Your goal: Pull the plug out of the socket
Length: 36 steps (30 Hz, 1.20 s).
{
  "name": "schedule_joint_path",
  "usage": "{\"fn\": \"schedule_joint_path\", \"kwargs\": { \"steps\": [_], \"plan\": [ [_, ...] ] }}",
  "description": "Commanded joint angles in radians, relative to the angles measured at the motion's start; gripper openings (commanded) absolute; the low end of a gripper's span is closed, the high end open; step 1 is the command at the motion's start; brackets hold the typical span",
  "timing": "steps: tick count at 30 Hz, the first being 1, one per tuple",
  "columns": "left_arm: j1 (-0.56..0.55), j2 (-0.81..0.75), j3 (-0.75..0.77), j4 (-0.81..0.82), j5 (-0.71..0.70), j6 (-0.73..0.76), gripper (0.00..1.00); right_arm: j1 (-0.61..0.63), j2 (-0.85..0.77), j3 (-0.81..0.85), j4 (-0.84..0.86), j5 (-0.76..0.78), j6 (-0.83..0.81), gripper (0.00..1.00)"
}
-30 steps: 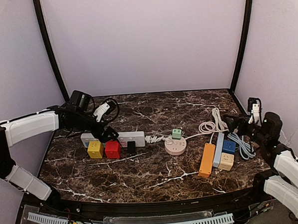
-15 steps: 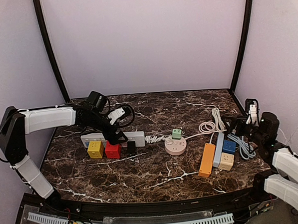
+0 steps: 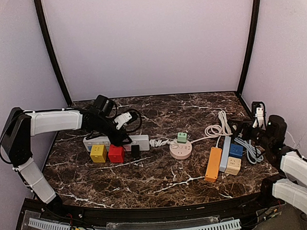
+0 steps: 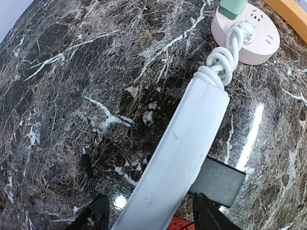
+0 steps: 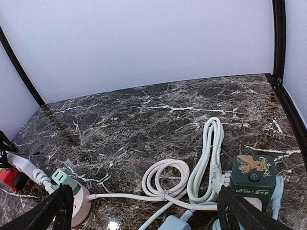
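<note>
Three pale lilac walls (image 3: pixel 150 43) close in the workspace, with black posts (image 3: pixel 49 48) standing at the back corners. Below them lies the table (image 3: pixel 162 174), a dark marble slab veined in white and glossy enough to throw back the light. The left arm (image 3: pixel 51 121) reaches across its left half, and the right arm (image 3: pixel 295 169) sits folded at the right edge.

A white power strip (image 3: pixel 142 142) lies left of centre, with a yellow cube (image 3: pixel 98 153), a red cube (image 3: pixel 116 153) and the black plug (image 3: pixel 136 151) seated along its near side. The left gripper (image 4: pixel 151 215) straddles this strip, one finger on each side, just beside the black plug; whether the fingers press on the strip cannot be told. A knotted white cable (image 4: pixel 225 57) runs from the strip to a round pink socket (image 3: pixel 181 151) carrying a green plug (image 3: pixel 182 137).

Further right lie an orange strip (image 3: pixel 214 164), a blue cube (image 3: pixel 236 150) and a cream cube (image 3: pixel 233 165). The right gripper (image 5: pixel 144 211) hangs wide apart, holding nothing, near them.
</note>
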Motion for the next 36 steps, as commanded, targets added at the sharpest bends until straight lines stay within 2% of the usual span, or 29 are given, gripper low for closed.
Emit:
{"fn": "schedule_joint_path", "kwargs": {
  "steps": [1, 8, 14, 18, 27, 36],
  "plan": [
    [-0.018, 0.017, 0.024, -0.002, -0.059, -0.007, 0.56, 0.009, -0.018, -0.001, 0.022, 0.001, 0.012, 0.99],
    [-0.025, 0.042, 0.045, -0.016, -0.055, -0.049, 0.42, 0.010, -0.019, 0.000, 0.016, 0.008, 0.012, 0.99],
    [-0.027, 0.095, 0.089, -0.060, -0.030, -0.125, 0.37, 0.013, -0.029, 0.000, 0.007, 0.011, 0.012, 0.99],
    [-0.025, 0.126, 0.120, -0.082, -0.067, -0.184, 0.33, 0.013, -0.030, 0.000, 0.002, 0.017, 0.013, 0.99],
    [-0.019, 0.167, 0.144, -0.106, -0.210, -0.329, 0.33, 0.016, -0.014, 0.003, 0.007, 0.026, 0.009, 0.99],
    [0.039, 0.170, 0.142, -0.088, -0.182, -0.435, 0.35, 0.020, -0.041, 0.002, -0.010, 0.047, 0.006, 0.99]
  ]
}}
